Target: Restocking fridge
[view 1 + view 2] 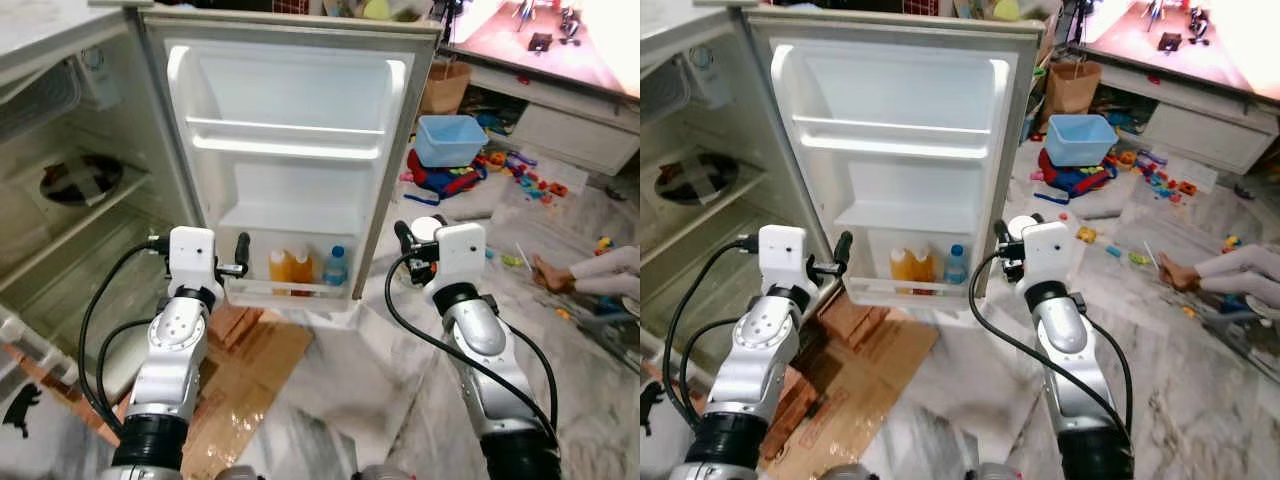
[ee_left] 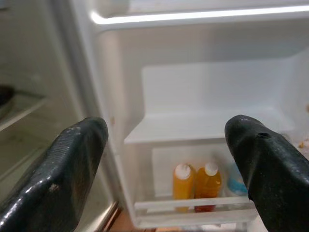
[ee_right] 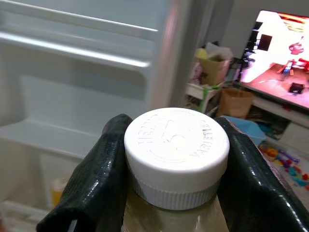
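Note:
The open fridge door (image 1: 290, 100) faces me with its upper racks bare. Its bottom rack holds two orange juice bottles (image 1: 281, 266) (image 2: 184, 186) and a blue-capped water bottle (image 1: 336, 266). My left gripper (image 1: 240, 255) (image 2: 166, 128) hovers open at the left end of that rack, nothing between its fingers. Just off the door's right edge, my right gripper (image 1: 415, 240) (image 3: 176, 126) is shut on a bottle with a white cap (image 3: 176, 150), held upright; the liquid below the cap looks pale.
The fridge interior (image 1: 60, 200) opens on the left, with a dark dish (image 1: 80, 180) on a shelf. Flattened cardboard (image 1: 250, 360) lies on the floor below the door. To the right are a blue tub (image 1: 450, 140), scattered toys (image 1: 525, 175) and a person's legs (image 1: 590, 272).

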Controlling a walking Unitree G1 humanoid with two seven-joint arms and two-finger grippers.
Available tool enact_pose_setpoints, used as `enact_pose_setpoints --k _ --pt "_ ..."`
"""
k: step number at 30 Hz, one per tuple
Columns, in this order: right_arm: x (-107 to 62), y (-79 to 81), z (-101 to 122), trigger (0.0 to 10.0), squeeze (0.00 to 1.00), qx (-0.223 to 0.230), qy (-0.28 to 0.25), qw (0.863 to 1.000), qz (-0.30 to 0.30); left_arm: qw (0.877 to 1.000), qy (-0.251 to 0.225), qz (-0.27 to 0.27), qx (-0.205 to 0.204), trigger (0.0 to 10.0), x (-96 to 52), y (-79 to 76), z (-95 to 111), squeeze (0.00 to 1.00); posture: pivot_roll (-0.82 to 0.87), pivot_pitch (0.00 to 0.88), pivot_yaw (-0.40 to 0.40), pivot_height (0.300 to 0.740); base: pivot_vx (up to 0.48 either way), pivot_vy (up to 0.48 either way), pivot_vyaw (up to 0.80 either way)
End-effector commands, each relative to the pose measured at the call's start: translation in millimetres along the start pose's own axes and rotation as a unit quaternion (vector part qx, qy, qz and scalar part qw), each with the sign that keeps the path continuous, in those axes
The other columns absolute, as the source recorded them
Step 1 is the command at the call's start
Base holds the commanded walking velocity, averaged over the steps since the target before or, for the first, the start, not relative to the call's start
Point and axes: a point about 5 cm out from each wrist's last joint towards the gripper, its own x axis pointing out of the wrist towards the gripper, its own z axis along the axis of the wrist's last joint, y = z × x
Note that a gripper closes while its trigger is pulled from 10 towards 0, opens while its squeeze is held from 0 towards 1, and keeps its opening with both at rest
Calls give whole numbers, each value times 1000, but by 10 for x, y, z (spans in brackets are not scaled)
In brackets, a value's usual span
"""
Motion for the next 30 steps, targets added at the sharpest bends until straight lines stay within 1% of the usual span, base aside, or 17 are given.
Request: enact_pose_setpoints --k 1,2,3,4,6,9,10,14,25,27,30 --pt "-7 -113 61 10000 0 -7 -17 1000 -15 1000 6 -1 2 10000 8 -53 -9 0 7 0 -31 740 446 0 0" --pt "-9 -115 61 10000 0 -8 -17 1000 -15 1000 10 3 4 10000 8 -48 -19 0 7 0 -33 740 446 0 0" --pt "-12 -115 60 10000 0 -6 -17 1000 -14 1000 7 21 6 10000 11 -31 -20 0 7 0 -33 740 0 0 0" --pt "-12 -115 60 10000 0 -5 -17 1000 -14 1000 6 26 6 10000 12 -27 -19 0 7 0 -33 740 0 0 0" --pt "-13 -111 56 10000 0 -6 -17 1000 -13 999 9 28 13 10000 13 -31 -15 0 9 0 -34 740 0 0 0" --pt "-12 -105 52 10000 0 -7 -17 1000 -12 1000 8 26 11 10000 6 -25 -18 0 10 0 -33 740 0 0 0" --pt "-12 -96 56 10000 0 -11 -18 1000 -8 1000 1 29 12 10000 3 -22 -4 0 9 0 -35 740 0 -352 0" --pt "-5 -84 71 10000 0 -16 -23 1000 -1 999 0 32 12 10000 8 -34 3 0 8 0 -36 740 0 -436 0" --pt "8 -80 80 10000 0 -16 -26 1000 4 999 7 41 19 10000 18 -31 -16 0 8 0 -36 740 0 -462 667" --pt "9 -79 81 10000 0 -16 -27 1000 5 999 8 44 19 10000 19 -28 -19 0 8 0 -37 740 0 -458 456" --pt "11 -81 77 10000 0 -14 -27 1000 6 999 9 48 18 10000 18 -22 -24 0 9 0 -39 740 0 -458 0"
